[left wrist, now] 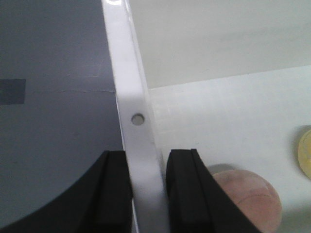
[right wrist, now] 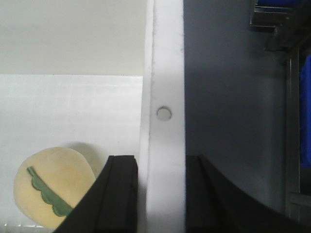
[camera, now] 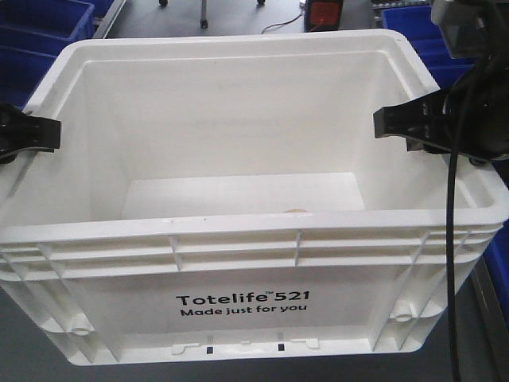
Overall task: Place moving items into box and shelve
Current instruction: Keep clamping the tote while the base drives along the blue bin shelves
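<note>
1. Two claws grip the white box point(camera: 238, 239), which fills the front view.
2. The left claw point(left wrist: 146, 194) is closed on the left rim.
3. The right claw point(right wrist: 160, 194) is closed on the right rim.
4. Inside, a yellow ball point(right wrist: 53, 187) with a green stripe lies at the lower left of the right wrist view.
5. A pink ball point(left wrist: 248, 199) lies at the lower right of the left wrist view.

You've got blue bins point(camera: 36, 32) far left and a 2nd blue bin group point(camera: 417, 32) far right, w/ dark grey floor point(camera: 238, 17) between them. Far centre there's a red-and-black device point(camera: 324, 13), and a thin metal leg point(camera: 203, 12) to its left. Left wrist cam: you'll see a darker grey patch point(left wrist: 12, 91) on the floor at left; right wrist cam: a metal frame point(right wrist: 291, 121) at the right edge w/ blue behind it.
</note>
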Controlling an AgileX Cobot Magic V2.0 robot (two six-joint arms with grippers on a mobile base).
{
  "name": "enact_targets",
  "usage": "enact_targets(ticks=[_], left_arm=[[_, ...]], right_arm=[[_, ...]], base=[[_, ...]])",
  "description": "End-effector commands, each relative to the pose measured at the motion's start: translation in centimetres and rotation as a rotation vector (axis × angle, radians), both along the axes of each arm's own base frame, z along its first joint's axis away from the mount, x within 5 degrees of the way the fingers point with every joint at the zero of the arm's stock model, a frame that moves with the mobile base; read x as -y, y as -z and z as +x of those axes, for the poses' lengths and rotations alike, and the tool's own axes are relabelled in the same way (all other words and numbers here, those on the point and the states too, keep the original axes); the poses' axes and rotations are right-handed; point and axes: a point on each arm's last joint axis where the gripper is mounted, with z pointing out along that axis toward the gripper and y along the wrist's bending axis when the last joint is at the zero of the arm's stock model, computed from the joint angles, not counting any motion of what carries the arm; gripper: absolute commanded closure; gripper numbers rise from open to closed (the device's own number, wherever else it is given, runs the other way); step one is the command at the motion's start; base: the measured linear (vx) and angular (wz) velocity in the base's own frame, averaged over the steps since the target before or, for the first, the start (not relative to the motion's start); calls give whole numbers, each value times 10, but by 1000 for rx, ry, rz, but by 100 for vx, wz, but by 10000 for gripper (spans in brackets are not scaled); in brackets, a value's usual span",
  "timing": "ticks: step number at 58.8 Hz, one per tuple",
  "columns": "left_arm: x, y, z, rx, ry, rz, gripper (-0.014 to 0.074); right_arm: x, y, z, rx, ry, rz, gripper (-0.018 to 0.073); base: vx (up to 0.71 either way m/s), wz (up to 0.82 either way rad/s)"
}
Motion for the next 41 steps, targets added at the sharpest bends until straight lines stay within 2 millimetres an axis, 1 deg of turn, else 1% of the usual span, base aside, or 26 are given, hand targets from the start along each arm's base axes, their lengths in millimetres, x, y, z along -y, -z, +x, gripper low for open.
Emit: enact_targets(ticks=[1,41], left_arm=[[-1,-26,-3,181,24,-40,456],[-1,-26,-3,181,24,-40,456]], right_arm=[[6,-27,1,188,-31,6,449],[6,-27,1,188,-31,6,449]], base=[[18,39],[14,48]])
